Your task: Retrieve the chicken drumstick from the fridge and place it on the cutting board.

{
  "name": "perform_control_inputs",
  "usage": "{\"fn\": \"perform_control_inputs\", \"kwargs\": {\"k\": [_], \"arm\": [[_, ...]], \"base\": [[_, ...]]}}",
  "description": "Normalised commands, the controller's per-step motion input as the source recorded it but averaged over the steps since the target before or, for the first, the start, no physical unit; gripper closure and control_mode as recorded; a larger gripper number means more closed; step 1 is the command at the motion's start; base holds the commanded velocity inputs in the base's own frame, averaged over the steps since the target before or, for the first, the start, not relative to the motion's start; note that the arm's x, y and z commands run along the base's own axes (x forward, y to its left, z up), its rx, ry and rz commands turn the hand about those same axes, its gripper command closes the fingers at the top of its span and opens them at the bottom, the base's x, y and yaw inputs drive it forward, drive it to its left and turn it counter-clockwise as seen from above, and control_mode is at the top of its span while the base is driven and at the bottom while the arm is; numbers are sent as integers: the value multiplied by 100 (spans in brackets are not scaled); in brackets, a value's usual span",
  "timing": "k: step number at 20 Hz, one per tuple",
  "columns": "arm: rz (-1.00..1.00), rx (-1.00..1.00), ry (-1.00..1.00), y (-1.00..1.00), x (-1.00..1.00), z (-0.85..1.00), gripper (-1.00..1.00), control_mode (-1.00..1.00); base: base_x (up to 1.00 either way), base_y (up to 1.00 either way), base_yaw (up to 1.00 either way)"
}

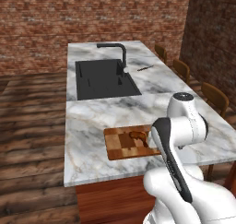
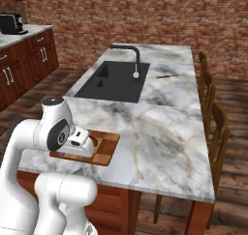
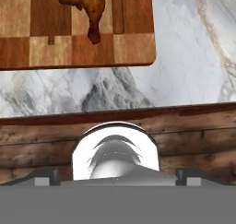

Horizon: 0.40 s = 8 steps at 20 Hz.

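Drumstick: small reddish-brown roasted chicken drumstick [image 3: 85, 6] lies on the rectangular checkered brown wooden cutting board [image 1: 120, 147].
Board: on the white marble counter [image 2: 160, 132], near its front edge.
Gripper: fingers wide apart.

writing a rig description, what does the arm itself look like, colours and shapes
The arm is glossy white, built of rounded, bulbous segments with dark grey joint caps and a black band along one link. Its base is a fat white cylinder. No cables are visible, but some markings are.
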Motion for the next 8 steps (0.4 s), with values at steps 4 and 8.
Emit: {"fn": "perform_control_inputs", "kwargs": {"k": [4,8], "arm": [[0,4,-3,-38,-26,2,-100,-100],[0,11,0,-58,4,0,-100,-100]], "base": [[0,0,0],[0,0,0]]}}
